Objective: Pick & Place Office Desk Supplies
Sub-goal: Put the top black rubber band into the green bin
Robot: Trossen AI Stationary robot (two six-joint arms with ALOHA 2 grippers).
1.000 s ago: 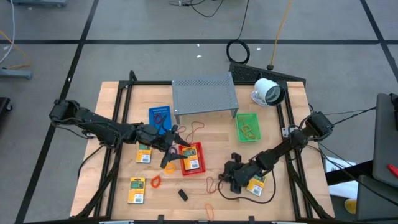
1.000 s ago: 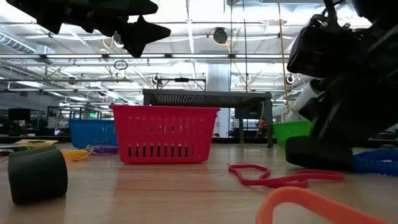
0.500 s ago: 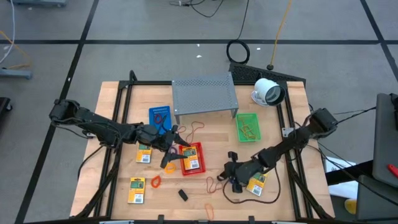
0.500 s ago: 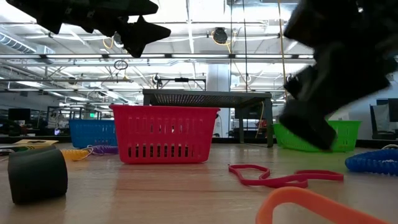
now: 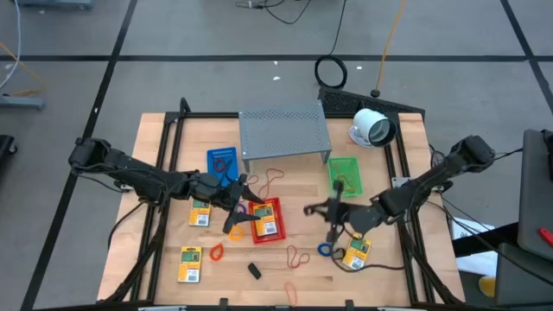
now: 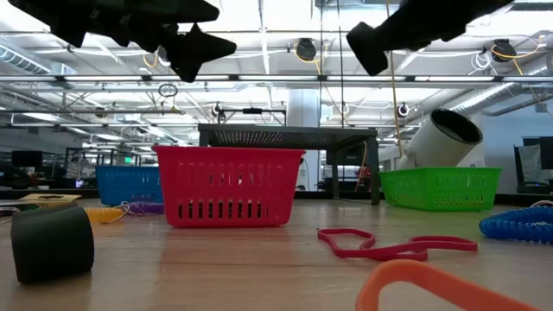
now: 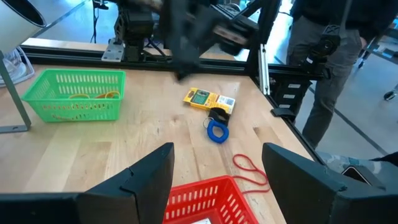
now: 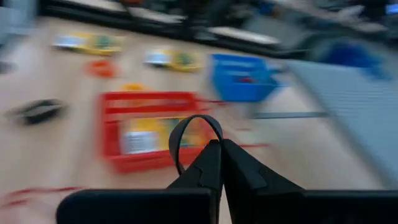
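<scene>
While sorting's partly done | right gripper (image 8: 214,155) fingers pinch dark rubber-band loop (image 8: 194,134), mid-air | left gripper (image 7: 217,171) fingers spread over red plastic basket (image 5: 266,219) | yellow packets (image 5: 189,264), loops left on tabletop (image 5: 294,194).

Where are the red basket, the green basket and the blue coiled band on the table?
Red basket (image 5: 267,219): high view, on its near rim.
Green basket (image 5: 345,176): high view, on its mesh floor.
Blue coiled band (image 7: 217,131): left wrist view, on the loop's rim, lying beside a yellow packet (image 7: 202,99).
</scene>
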